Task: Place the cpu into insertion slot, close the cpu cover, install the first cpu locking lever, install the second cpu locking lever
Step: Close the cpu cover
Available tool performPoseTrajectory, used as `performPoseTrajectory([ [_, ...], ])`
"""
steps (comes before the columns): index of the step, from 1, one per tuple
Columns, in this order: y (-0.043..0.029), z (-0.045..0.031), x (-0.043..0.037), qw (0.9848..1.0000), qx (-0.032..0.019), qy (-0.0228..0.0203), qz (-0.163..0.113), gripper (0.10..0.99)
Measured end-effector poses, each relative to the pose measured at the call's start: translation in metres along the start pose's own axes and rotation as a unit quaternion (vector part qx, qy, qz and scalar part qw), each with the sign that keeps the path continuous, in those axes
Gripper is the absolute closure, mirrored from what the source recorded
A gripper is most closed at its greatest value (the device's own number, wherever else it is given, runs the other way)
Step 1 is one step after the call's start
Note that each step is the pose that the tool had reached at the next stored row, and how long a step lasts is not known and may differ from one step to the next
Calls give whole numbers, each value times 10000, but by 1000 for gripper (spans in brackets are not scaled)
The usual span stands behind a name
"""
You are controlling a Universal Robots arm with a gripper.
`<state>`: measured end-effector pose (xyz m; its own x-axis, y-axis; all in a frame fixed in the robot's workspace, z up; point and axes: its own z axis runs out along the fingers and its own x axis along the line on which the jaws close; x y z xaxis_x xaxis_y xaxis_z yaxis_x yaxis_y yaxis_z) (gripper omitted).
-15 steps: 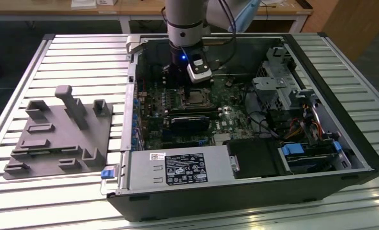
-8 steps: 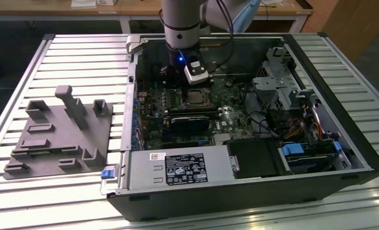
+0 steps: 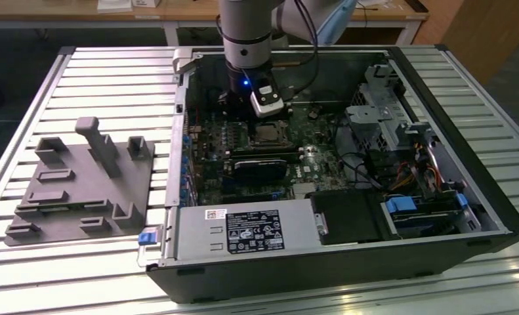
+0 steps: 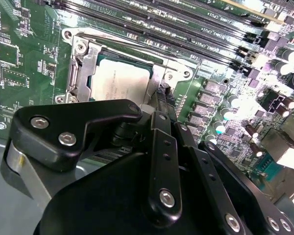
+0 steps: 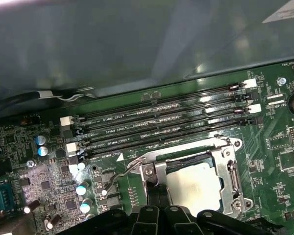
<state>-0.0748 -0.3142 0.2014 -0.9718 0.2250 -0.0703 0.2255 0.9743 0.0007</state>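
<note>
Sitting in the slot (image 5: pixel 186 161), the cpu (image 5: pixel 193 186) shows its grey face through the cover (image 5: pixel 231 171), which lies flat over it. The fingers (image 5: pixel 153 196) are drawn together with barely a gap, tips at the cover's edge beside a thin wire lever (image 5: pixel 118 175). I cannot tell whether they pinch anything.

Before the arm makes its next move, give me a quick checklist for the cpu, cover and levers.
1. Cpu lying flat: ok.
2. Cover down around cpu: ok.
3. Levers latched: cannot tell; one wire lever looks raised.
4. Gripper at the cover's edge: ok.
5. Memory slots apart from gripper: ok.
</note>
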Motion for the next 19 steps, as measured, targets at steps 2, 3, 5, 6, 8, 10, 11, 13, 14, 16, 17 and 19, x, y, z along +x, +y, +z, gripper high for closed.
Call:
performPoseTrajectory([
  [2,0,0,-1,10000,-1,0,0,980],
  [3,1,1,-5,10000,-2,0,0,980],
  [5,4,2,-19,10000,-3,1,0,980],
  [6,6,2,-26,10000,-4,1,0,980],
  [8,9,3,-39,10000,-5,1,1,980],
  [10,13,4,-54,10000,-6,2,1,980],
  [11,14,4,-63,10000,-7,2,1,980],
  [13,19,5,-81,10000,-17,3,1,980],
  [14,20,5,-86,10000,-20,3,1,980],
  [16,23,4,-96,10000,-26,5,2,980],
  [17,24,4,-103,10000,-29,5,2,980],
  [19,27,1,-118,10000,-35,7,1,980],
])
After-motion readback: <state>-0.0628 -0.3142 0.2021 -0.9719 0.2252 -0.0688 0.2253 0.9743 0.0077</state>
